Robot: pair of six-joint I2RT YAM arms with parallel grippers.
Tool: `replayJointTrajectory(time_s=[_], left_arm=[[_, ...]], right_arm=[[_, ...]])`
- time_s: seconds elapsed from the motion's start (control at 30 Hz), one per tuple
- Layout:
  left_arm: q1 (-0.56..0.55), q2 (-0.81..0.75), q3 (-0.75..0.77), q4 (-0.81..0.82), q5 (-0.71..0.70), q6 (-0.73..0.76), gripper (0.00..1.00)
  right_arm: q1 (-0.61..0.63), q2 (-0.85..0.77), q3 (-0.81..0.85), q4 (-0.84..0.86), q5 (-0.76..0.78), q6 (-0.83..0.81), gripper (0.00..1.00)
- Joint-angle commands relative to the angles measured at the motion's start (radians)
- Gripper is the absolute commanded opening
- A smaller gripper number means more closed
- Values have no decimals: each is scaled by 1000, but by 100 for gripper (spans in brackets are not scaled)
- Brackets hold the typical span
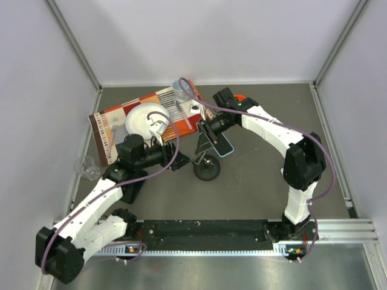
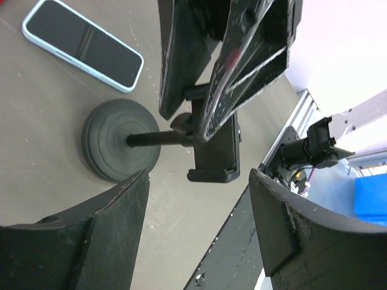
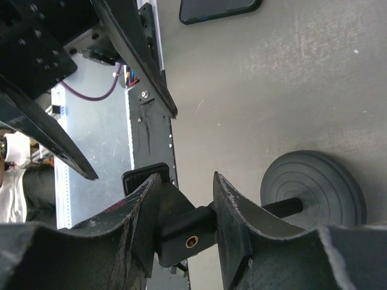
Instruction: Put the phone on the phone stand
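The phone [image 1: 225,147], dark-screened in a light blue case, lies flat on the table just right of the phone stand [image 1: 206,169]. It also shows in the left wrist view [image 2: 81,43]. The stand has a round black base [image 2: 118,140], a thin post and a black cradle [image 2: 214,151]. My right gripper [image 1: 205,134] is shut on the block at the back of the cradle [image 3: 187,226]. My left gripper [image 1: 181,162] is open and empty just left of the stand, its fingers [image 2: 78,241] wide apart.
A patterned placemat [image 1: 109,118] at the back left carries a white plate [image 1: 140,116], a fork and a light blue mug. A clear glass [image 1: 86,167] stands by the left wall. A black rail [image 1: 199,228] runs along the near edge.
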Motion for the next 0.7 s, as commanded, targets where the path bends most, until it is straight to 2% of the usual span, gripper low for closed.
replayJointTrajectory(time_s=[0.0,0.07,0.17,0.2,0.23,0.27,0.43,0.57,0.6,0.67], left_arm=[[-23,21,-35,156,-19,-43,71],[-27,34,-46,177,-25,-56,69],[-35,46,-51,205,-34,-60,69],[-37,52,-52,208,-38,-60,69],[-37,58,-49,214,-40,-60,69],[-37,66,-46,216,-42,-62,69],[-38,81,-34,227,-57,-57,69],[-38,89,-16,210,-86,-39,72],[-38,92,-10,208,-89,-36,73],[-38,103,7,208,-89,-30,74]], right_arm=[[-13,21,86,13,47,-6,45],[-20,36,102,25,95,27,48],[-43,25,88,85,89,119,59],[-55,16,54,152,78,165,76],[-61,6,36,181,74,175,86],[-64,-17,17,217,89,217,89],[-137,-131,-150,465,136,417,93],[-196,-273,-312,585,282,532,95],[-201,-312,-396,600,314,558,95],[-201,-416,-475,619,412,557,95]])
